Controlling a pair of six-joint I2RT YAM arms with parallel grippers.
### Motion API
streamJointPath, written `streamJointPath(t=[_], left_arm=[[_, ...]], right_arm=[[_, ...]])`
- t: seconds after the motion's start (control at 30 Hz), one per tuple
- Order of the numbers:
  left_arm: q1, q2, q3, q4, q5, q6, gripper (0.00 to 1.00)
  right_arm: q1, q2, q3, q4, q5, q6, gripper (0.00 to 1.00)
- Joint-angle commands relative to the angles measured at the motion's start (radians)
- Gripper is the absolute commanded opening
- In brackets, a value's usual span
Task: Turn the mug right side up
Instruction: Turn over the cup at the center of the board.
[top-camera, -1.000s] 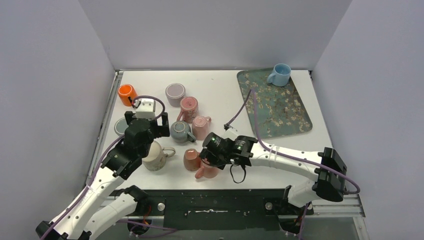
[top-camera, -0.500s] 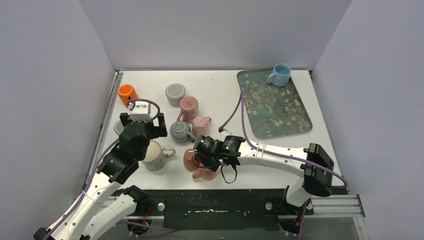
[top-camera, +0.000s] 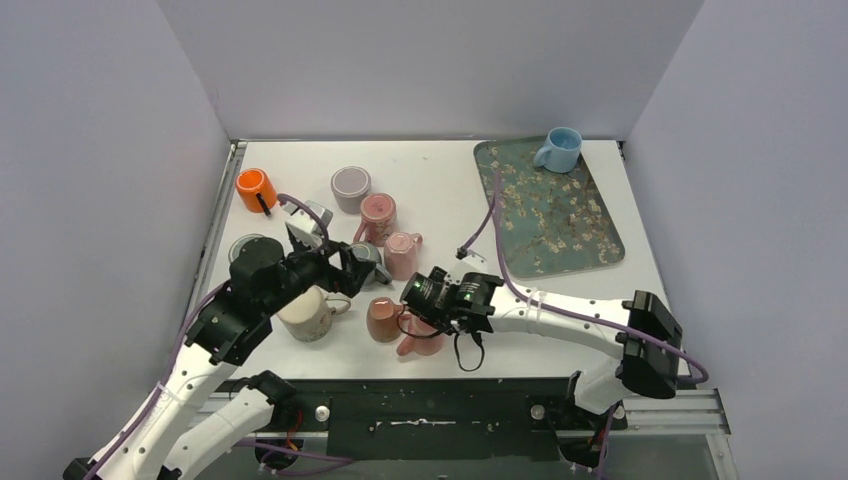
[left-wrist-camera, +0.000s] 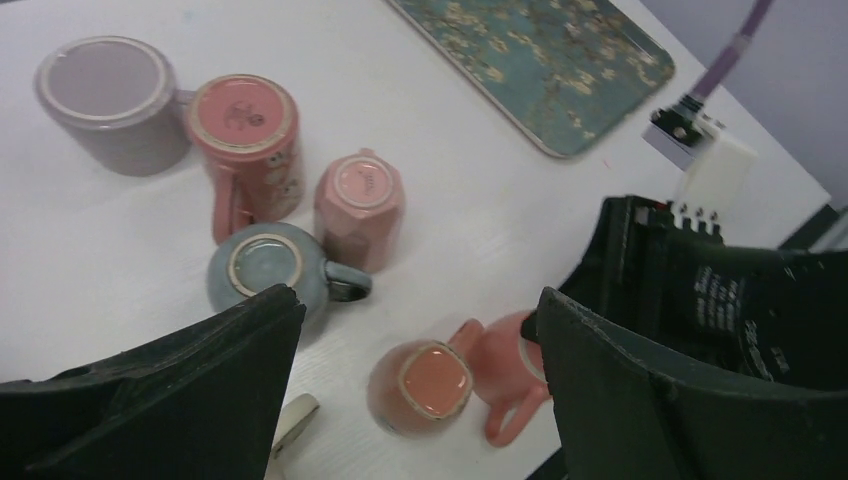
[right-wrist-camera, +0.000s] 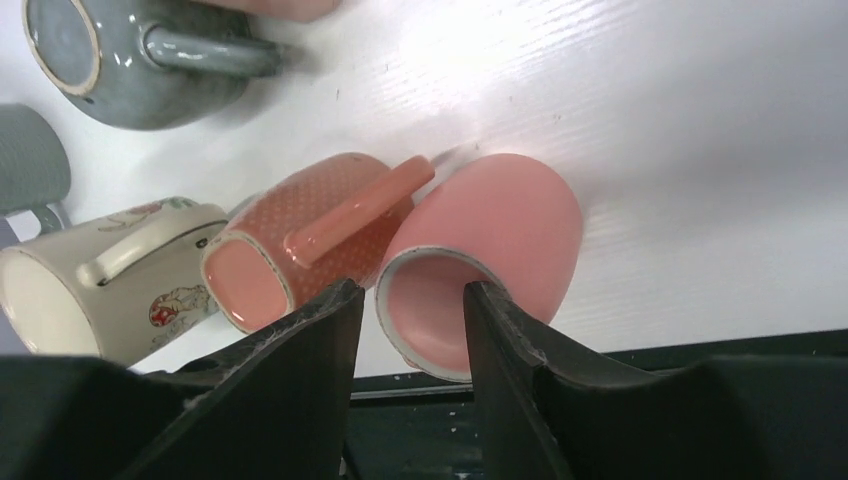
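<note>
Counted ten ceramic mugs (top-camera: 350, 185) and one floral rectangular tray (top-camera: 560, 215); the smooth pink ceramic mug (right-wrist-camera: 500, 220) lies on its side, rim between the narrowly parted jaws of the right gripper (right-wrist-camera: 405, 290), while the left gripper (left-wrist-camera: 420, 300) hovers wide open nearby.

Top view: bright, even, diffuse overhead light; I see only short soft shadows, no blur. Right wrist view: strong glare on table (right-wrist-camera: 470, 60) at upper centre, detail washed out; right gripper (right-wrist-camera: 408, 300) dark, soft-focus at btm. Left wrist view: left gripper (left-wrist-camera: 418, 300) blurred at btm, bkgd sharp.
</note>
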Motion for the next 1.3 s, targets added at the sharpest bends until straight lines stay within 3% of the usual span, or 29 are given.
streamJointPath(t=[0.0,0.13,0.33,0.57,0.8,1.0,1.27], left_arm=[[-0.001,0.022,-0.010,-0.009,0.261,-0.089,0.84],[-0.018,0.037,-0.035,-0.023,0.276,-0.125,0.83],[-0.102,0.068,-0.114,0.038,0.195,-0.251,0.81],[-0.375,0.191,-0.090,0.021,-0.139,-0.324,0.78],[-0.562,0.315,-0.067,0.033,-0.337,-0.354,0.66],[-0.627,0.432,-0.055,0.045,-0.399,-0.381,0.57],[-0.657,0.527,-0.047,0.071,-0.430,-0.377,0.52]], right_arm=[[-0.058,-0.083,-0.079,0.105,0.044,-0.132,0.43],[-0.158,-0.210,-0.126,0.278,-0.011,-0.345,0.46],[-0.233,-0.391,-0.145,0.323,0.041,-0.494,0.52],[-0.236,-0.565,-0.205,0.408,0.081,-0.681,0.52],[-0.238,-0.703,-0.252,0.403,0.143,-0.716,0.52],[-0.239,-0.767,-0.272,0.402,0.186,-0.733,0.52],[-0.239,-0.799,-0.302,0.395,0.227,-0.708,0.52]])
